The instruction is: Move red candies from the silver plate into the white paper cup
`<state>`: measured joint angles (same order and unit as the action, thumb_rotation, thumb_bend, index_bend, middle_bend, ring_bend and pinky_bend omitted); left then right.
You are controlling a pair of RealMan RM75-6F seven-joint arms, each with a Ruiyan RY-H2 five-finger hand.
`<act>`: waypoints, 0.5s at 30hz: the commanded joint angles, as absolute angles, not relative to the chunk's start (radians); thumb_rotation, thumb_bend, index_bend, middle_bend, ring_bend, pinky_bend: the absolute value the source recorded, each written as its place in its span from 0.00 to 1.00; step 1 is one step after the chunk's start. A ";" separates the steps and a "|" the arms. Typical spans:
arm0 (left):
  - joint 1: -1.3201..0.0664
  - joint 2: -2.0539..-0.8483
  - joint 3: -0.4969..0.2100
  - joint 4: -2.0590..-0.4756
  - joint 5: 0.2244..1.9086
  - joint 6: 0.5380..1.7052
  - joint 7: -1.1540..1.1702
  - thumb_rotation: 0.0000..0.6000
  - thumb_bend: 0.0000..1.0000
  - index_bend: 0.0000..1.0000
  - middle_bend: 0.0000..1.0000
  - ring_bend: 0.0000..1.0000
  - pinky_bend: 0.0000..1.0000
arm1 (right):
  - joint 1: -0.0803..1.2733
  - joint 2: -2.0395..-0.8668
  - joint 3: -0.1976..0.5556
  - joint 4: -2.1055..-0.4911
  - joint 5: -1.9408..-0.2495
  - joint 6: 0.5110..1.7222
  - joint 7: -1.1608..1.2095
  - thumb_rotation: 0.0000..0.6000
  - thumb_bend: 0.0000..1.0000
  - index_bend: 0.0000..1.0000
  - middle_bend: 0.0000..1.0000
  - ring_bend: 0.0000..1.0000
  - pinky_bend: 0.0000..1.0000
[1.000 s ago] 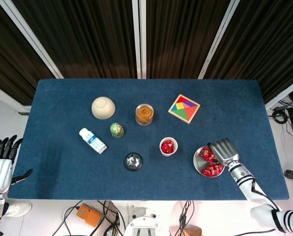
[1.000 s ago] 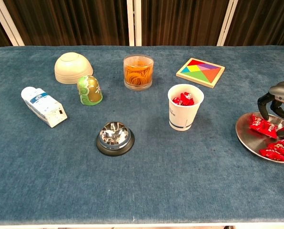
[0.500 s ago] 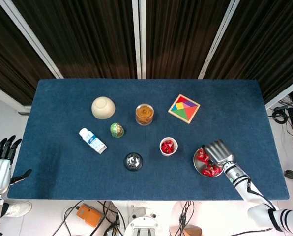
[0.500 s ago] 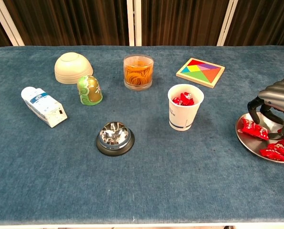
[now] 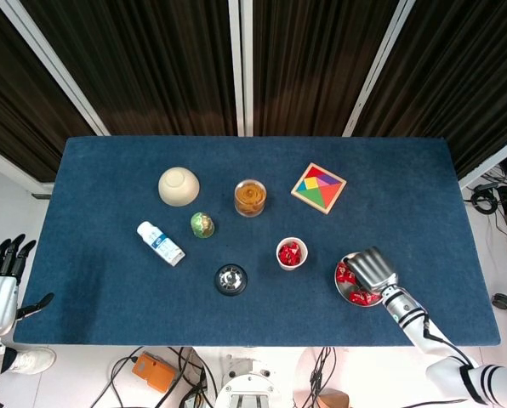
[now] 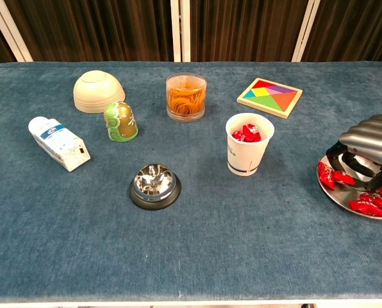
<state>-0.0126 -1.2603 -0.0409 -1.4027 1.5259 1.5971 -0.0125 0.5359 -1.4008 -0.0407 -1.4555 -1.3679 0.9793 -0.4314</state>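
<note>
We see the right hand arched over the silver plate, fingers curled down among the red candies — grasp indeterminate. White paper cup stands nearby, holding candies. Left hand spread, off-table.

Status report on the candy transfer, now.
Right hand down over silver plate, grasp unclear. Left hand open, off table. Red candies on plate, some already in white paper cup. Path clear.
</note>
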 commanded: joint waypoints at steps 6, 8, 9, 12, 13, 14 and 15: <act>-0.015 -1.258 -0.042 -1.407 1.531 1.600 -0.009 1.00 0.00 0.09 0.01 0.00 0.00 | 0.512 -1.342 -0.015 -1.517 -1.405 1.054 -0.370 1.00 0.81 0.72 0.83 1.00 1.00; -0.016 -1.256 -0.042 -1.410 1.532 1.600 -0.006 1.00 0.00 0.09 0.01 0.00 0.00 | 0.513 -1.320 0.003 -1.550 -1.416 1.075 -0.344 1.00 0.81 0.72 0.83 1.00 1.00; -0.017 -1.254 -0.043 -1.412 1.534 1.600 -0.004 1.00 0.00 0.09 0.01 0.00 0.00 | 0.518 -1.305 0.019 -1.574 -1.423 1.086 -0.329 1.00 0.81 0.72 0.83 1.00 1.00; -0.019 -1.250 -0.044 -1.420 1.536 1.600 0.002 1.00 0.00 0.09 0.01 0.00 0.00 | 0.543 -1.279 0.059 -1.629 -1.429 1.089 -0.318 1.00 0.81 0.72 0.83 1.00 1.00; -0.020 -1.248 -0.045 -1.424 1.537 1.601 0.005 1.00 0.00 0.09 0.01 0.00 0.00 | 0.560 -1.272 0.078 -1.654 -1.424 1.078 -0.320 1.00 0.81 0.72 0.83 1.00 1.00; -0.021 -1.247 -0.046 -1.427 1.538 1.601 0.007 1.00 0.00 0.09 0.01 0.00 0.00 | 0.575 -1.269 0.094 -1.671 -1.417 1.065 -0.323 1.00 0.81 0.72 0.83 1.00 1.00; -0.022 -1.246 -0.047 -1.430 1.539 1.601 0.011 1.00 0.00 0.09 0.01 0.00 0.00 | 0.597 -1.267 0.113 -1.692 -1.401 1.042 -0.334 1.00 0.81 0.72 0.83 1.00 1.00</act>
<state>-0.0211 -1.2468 -0.0461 -1.4285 1.5380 1.6011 0.0088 0.5600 -1.2822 0.0759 -1.6523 -1.4173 1.0708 -0.3289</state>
